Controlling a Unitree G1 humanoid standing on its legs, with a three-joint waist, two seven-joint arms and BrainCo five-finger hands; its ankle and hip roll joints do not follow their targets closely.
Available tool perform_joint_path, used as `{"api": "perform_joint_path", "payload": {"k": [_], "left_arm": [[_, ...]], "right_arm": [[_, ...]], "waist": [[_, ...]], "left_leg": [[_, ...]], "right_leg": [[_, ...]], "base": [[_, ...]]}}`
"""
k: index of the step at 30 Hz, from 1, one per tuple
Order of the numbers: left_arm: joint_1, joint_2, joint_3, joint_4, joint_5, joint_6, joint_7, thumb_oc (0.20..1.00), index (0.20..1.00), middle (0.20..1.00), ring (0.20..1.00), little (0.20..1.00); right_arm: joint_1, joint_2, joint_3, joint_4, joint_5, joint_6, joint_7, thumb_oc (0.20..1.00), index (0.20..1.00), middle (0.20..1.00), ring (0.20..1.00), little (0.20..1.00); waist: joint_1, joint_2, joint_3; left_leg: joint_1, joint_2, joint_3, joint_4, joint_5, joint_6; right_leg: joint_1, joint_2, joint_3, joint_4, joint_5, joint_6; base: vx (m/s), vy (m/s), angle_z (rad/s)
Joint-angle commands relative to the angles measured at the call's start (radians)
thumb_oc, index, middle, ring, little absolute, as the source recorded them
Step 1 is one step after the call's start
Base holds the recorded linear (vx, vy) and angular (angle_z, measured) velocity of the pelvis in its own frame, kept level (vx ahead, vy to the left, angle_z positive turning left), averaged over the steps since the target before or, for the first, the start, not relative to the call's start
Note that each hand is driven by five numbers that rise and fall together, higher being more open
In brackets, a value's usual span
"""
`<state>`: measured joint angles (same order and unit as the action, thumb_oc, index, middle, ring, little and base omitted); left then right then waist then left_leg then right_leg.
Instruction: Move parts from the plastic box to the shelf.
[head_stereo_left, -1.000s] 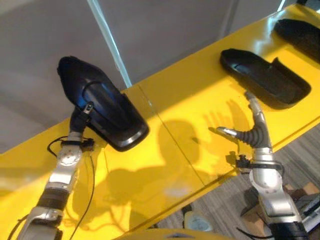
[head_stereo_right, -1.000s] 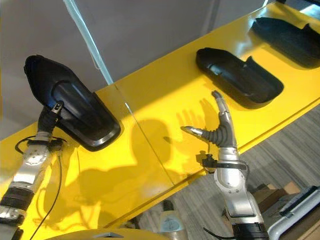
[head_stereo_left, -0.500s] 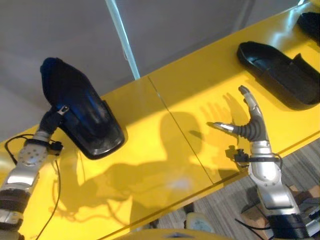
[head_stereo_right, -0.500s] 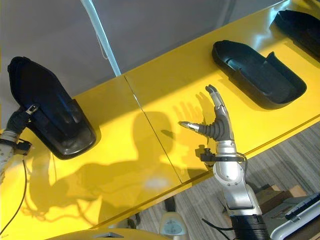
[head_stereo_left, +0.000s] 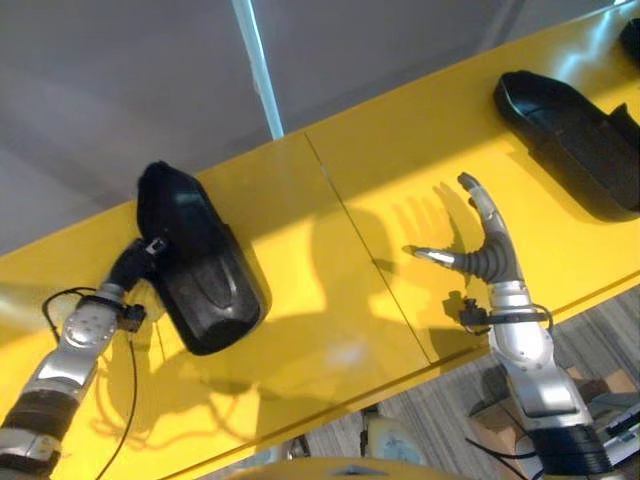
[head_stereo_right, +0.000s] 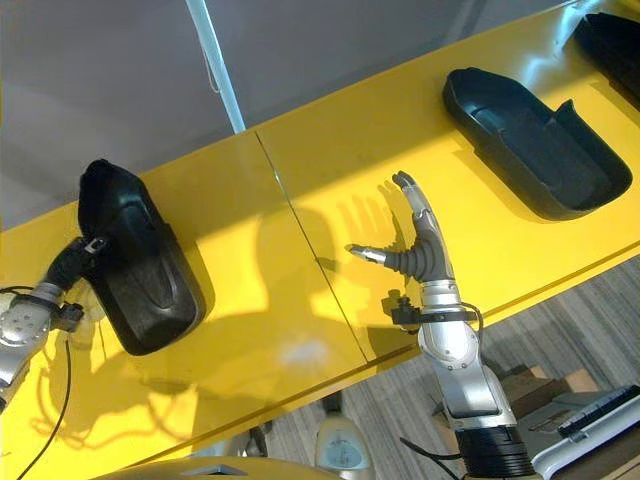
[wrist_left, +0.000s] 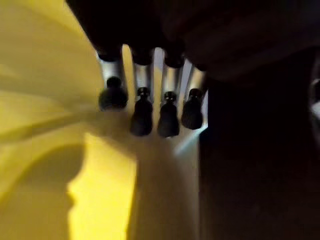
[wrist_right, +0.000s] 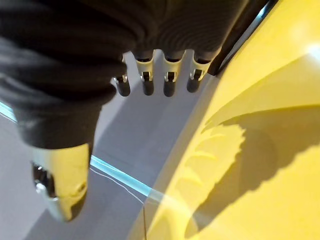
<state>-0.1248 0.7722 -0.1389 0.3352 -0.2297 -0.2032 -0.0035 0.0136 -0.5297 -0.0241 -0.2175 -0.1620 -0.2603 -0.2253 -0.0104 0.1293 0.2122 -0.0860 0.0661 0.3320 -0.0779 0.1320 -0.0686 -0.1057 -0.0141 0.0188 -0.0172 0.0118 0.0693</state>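
Note:
A black moulded part (head_stereo_left: 200, 270) is held above the yellow shelf (head_stereo_left: 350, 300), left of the shelf's seam. My left hand (head_stereo_left: 132, 265) grips its left edge, the thumb on top; in the left wrist view the fingers (wrist_left: 142, 107) lie beside the dark part (wrist_left: 260, 150). Over the shelf's front edge my right hand (head_stereo_left: 485, 255) is held open, fingers spread and holding nothing; its fingers (wrist_right: 167, 80) show straight in the right wrist view. A second black part (head_stereo_left: 570, 130) lies on the shelf at the right, and a third (head_stereo_right: 610, 35) at the far right corner.
A pale blue post (head_stereo_left: 258, 65) rises behind the shelf against a grey wall. The seam (head_stereo_left: 360, 250) crosses the shelf between the two hands. Grey wood floor (head_stereo_left: 450, 420) shows below the front edge.
The camera has swung left. The part in my left hand has come down from a raised tilt to be held lower, still above the shelf. My right hand stays open.

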Motion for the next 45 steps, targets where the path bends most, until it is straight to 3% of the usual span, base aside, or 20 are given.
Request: {"api": "perform_joint_path", "payload": {"k": [1, 13, 14, 16, 17, 18, 26, 35, 44, 45], "left_arm": [[-0.056, -0.022, -0.023, 0.036, 0.032, -0.02, 0.001, 0.2, 0.2, 0.2, 0.2, 0.2], [-0.173, -0.067, -0.084, 0.097, 0.193, -0.001, 0.037, 0.2, 0.2, 0.2, 0.2, 0.2], [-0.189, -0.072, -0.085, 0.109, 0.202, 0.008, 0.043, 0.231, 0.231, 0.231, 0.231, 0.231], [-0.193, -0.08, -0.084, 0.106, 0.205, 0.016, 0.049, 0.564, 0.564, 0.564, 0.564, 0.564], [-0.192, -0.084, -0.082, 0.102, 0.204, 0.02, 0.049, 0.903, 0.903, 0.903, 0.903, 0.903], [-0.189, -0.092, -0.079, 0.099, 0.201, 0.025, 0.049, 1.0, 1.0, 1.0, 1.0, 1.0], [-0.138, -0.141, -0.045, 0.07, 0.183, 0.049, 0.052, 1.0, 1.0, 1.0, 1.0, 1.0], [0.05, -0.218, 0.072, -0.085, 0.208, 0.065, 0.067, 1.0, 1.0, 1.0, 1.0, 1.0], [0.069, -0.306, 0.146, -0.083, 0.217, 0.065, 0.194, 1.0, 1.0, 1.0, 1.0, 1.0], [0.072, -0.32, 0.175, -0.106, 0.23, 0.048, 0.248, 1.0, 1.0, 1.0, 1.0, 1.0]], "right_arm": [[-0.041, -0.023, 0.008, -0.068, 0.028, -0.067, -0.001, 1.0, 1.0, 1.0, 1.0, 1.0], [-0.04, -0.024, 0.017, -0.062, 0.007, -0.07, -0.005, 1.0, 1.0, 1.0, 1.0, 1.0], [-0.038, -0.023, 0.017, -0.061, 0.005, -0.069, -0.006, 1.0, 1.0, 1.0, 1.0, 1.0], [-0.035, -0.023, 0.015, -0.059, 0.001, -0.065, -0.007, 1.0, 1.0, 1.0, 1.0, 1.0], [-0.035, -0.024, 0.015, -0.059, 0.0, -0.063, -0.006, 1.0, 1.0, 1.0, 1.0, 1.0], [-0.033, -0.024, 0.013, -0.058, -0.001, -0.062, -0.005, 1.0, 1.0, 1.0, 1.0, 1.0], [-0.02, -0.021, 0.009, -0.052, -0.012, -0.043, -0.004, 1.0, 1.0, 1.0, 1.0, 1.0], [0.023, -0.009, -0.02, -0.057, -0.035, -0.018, 0.004, 1.0, 1.0, 1.0, 1.0, 1.0], [0.04, -0.001, -0.017, -0.056, -0.041, -0.006, -0.005, 1.0, 1.0, 1.0, 1.0, 1.0], [0.042, 0.0, -0.018, -0.059, -0.045, -0.009, -0.014, 1.0, 1.0, 1.0, 1.0, 1.0]], "waist": [[-0.001, -0.015, -0.028], [-0.005, -0.011, -0.026], [-0.004, -0.011, -0.025], [-0.002, -0.011, -0.026], [-0.002, -0.01, -0.026], [-0.002, -0.009, -0.026], [0.004, -0.009, -0.032], [0.021, -0.014, -0.047], [0.029, -0.022, -0.057], [0.033, -0.027, -0.063]], "left_leg": [[0.094, 0.065, 0.048, 0.073, -0.178, -0.083], [0.102, 0.066, 0.047, 0.077, -0.186, -0.08], [0.104, 0.067, 0.046, 0.08, -0.187, -0.079], [0.105, 0.066, 0.045, 0.082, -0.189, -0.079], [0.105, 0.066, 0.044, 0.083, -0.189, -0.079], [0.106, 0.066, 0.043, 0.085, -0.19, -0.079], [0.116, 0.064, 0.037, 0.092, -0.199, -0.075], [0.136, 0.061, 0.025, 0.101, -0.213, -0.07], [0.154, 0.061, 0.011, 0.103, -0.218, -0.07], [0.16, 0.062, 0.008, 0.102, -0.22, -0.07]], "right_leg": [[-0.007, -0.029, 0.019, 0.077, -0.123, 0.147], [-0.002, -0.029, 0.017, 0.081, -0.128, 0.146], [-0.001, -0.03, 0.017, 0.081, -0.128, 0.146], [0.001, -0.031, 0.015, 0.081, -0.128, 0.146], [0.002, -0.031, 0.013, 0.081, -0.128, 0.146], [0.005, -0.031, 0.013, 0.081, -0.13, 0.146], [0.019, -0.034, 0.009, 0.085, -0.134, 0.141], [0.046, -0.038, 0.005, 0.09, -0.144, 0.132], [0.07, -0.036, 0.001, 0.092, -0.154, 0.121], [0.077, -0.035, -0.002, 0.094, -0.157, 0.12]], "base": [[0.0, 0.0, 0.0], [0.0, 0.0, 0.0], [0.0, 0.0, 0.0], [0.0, 0.0, 0.0], [0.0, 0.0, 0.0], [0.0, 0.0, 0.0], [0.0, -0.004, 0.01], [0.0, -0.009, 0.03], [0.0, -0.014, 0.06], [0.01, -0.019, 0.03]]}}
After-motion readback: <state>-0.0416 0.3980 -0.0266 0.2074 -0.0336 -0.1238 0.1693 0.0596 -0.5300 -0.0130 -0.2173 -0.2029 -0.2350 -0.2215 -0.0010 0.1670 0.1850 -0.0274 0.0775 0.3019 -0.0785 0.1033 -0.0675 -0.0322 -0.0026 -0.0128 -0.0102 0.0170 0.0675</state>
